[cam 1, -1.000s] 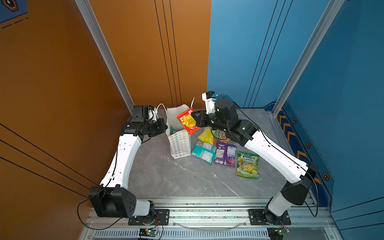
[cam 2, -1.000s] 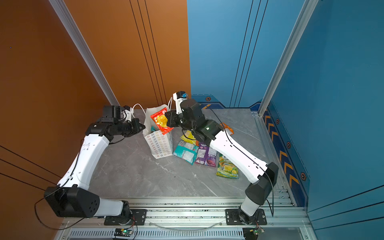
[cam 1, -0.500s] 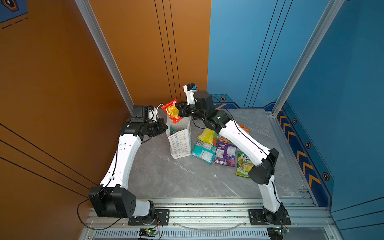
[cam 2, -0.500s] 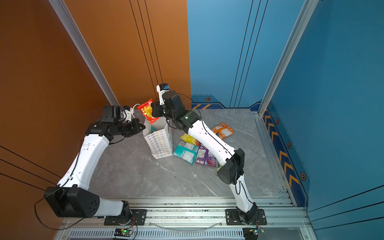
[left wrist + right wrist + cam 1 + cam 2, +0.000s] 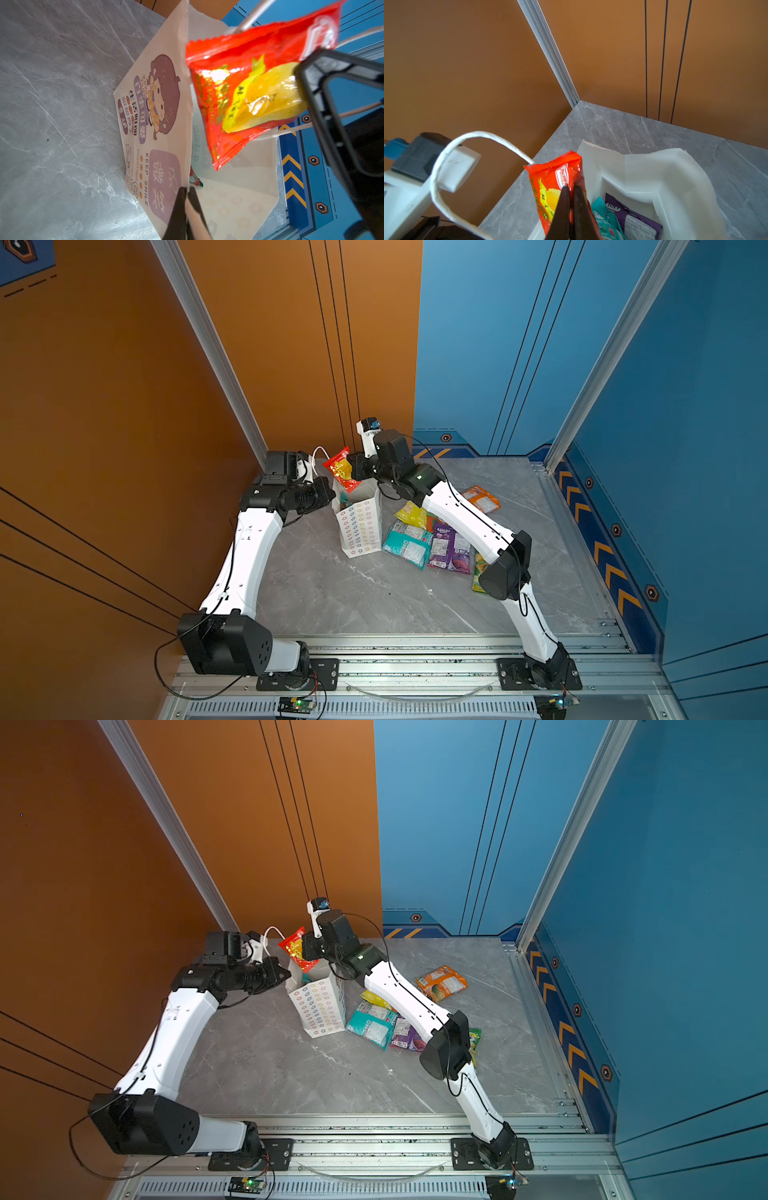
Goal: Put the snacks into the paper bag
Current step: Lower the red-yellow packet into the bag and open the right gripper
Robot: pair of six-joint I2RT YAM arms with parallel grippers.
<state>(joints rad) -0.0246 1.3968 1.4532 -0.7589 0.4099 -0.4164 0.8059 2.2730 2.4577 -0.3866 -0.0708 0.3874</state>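
Right wrist view: right gripper (image 5: 570, 188), clamped on the shiny red plastic packet (image 5: 548, 187), should centre over the white paper bag (image 5: 643, 166) before releasing.

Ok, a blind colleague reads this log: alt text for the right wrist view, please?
The right gripper, shut on a red and yellow snack packet, holds it at the rim of the open white paper bag, where a teal packet and a purple packet lie inside. A white cord handle loops beside it.

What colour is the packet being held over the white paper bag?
Red with a large yellow patch; the packet shows best in the left wrist view.
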